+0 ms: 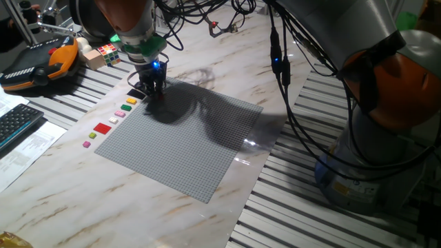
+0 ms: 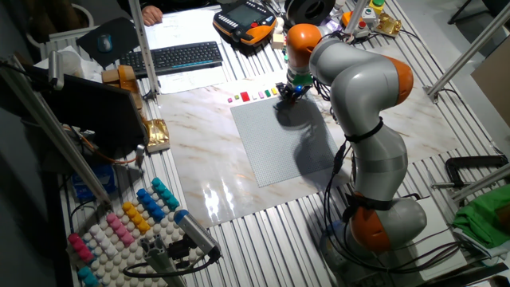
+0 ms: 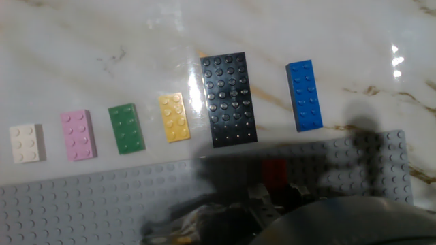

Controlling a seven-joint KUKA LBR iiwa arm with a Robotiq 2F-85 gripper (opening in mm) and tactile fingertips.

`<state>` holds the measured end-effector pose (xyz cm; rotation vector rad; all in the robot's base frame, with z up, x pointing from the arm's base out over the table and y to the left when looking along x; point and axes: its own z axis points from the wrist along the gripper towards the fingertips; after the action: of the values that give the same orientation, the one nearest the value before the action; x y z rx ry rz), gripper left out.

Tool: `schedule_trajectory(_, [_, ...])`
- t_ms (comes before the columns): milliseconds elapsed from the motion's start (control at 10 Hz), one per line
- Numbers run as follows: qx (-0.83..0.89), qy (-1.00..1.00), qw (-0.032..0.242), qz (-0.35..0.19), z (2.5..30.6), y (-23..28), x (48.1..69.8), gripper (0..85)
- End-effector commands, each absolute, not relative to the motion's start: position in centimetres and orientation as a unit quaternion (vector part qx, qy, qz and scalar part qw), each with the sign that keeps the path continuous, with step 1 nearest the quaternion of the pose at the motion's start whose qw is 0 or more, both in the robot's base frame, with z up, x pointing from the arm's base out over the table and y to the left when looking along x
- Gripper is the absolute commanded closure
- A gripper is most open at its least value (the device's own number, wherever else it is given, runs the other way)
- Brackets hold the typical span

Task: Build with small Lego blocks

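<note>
A row of small Lego blocks lies on the marble beside the grey baseplate point(image 3: 82, 197): white point(image 3: 26, 143), pink point(image 3: 77, 135), green point(image 3: 127, 127), yellow point(image 3: 174, 117), a larger black plate point(image 3: 228, 99) and blue point(image 3: 304, 94). In one fixed view the row also holds a red block point(image 1: 103, 128) and a pink one point(image 1: 87, 144). My gripper point(image 1: 153, 91) stands low over the baseplate's point(image 1: 186, 145) far corner, next to the black plate point(image 1: 136, 93). Its fingers are close together around a small red brick point(image 3: 275, 173), dark and blurred in the hand view.
A multicoloured puzzle cube point(image 1: 107, 52) and an orange teach pendant point(image 1: 41, 62) lie beyond the blocks. A keyboard point(image 1: 17, 124) and papers are at the left. Cables point(image 1: 279, 62) hang over the far side. The arm's base point(image 2: 382, 223) stands on the slatted table.
</note>
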<state>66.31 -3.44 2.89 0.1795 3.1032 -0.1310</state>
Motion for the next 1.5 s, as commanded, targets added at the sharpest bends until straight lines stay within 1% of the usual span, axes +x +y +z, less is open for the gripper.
schedule_trajectory(0, [0.058,0.997,0.014,-0.041,2.87,-3.43,66.27,62.7])
schedule_trajectory(200, [0.055,0.998,0.014,-0.038,2.87,-3.43,66.29,66.0])
schedule_trajectory(300, [0.052,0.998,0.014,-0.035,2.93,-3.4,66.28,69.3])
schedule_trajectory(400, [0.049,0.998,0.012,-0.029,2.95,-3.38,66.26,75.3])
schedule_trajectory(600, [0.045,0.999,0.012,-0.028,2.9,-3.39,66.21,80.3])
schedule_trajectory(700, [0.044,0.999,0.013,-0.027,2.85,-3.39,66.15,84.3])
schedule_trajectory(1400, [0.042,0.998,0.019,-0.031,2.6,-3.31,65.75,84.3])
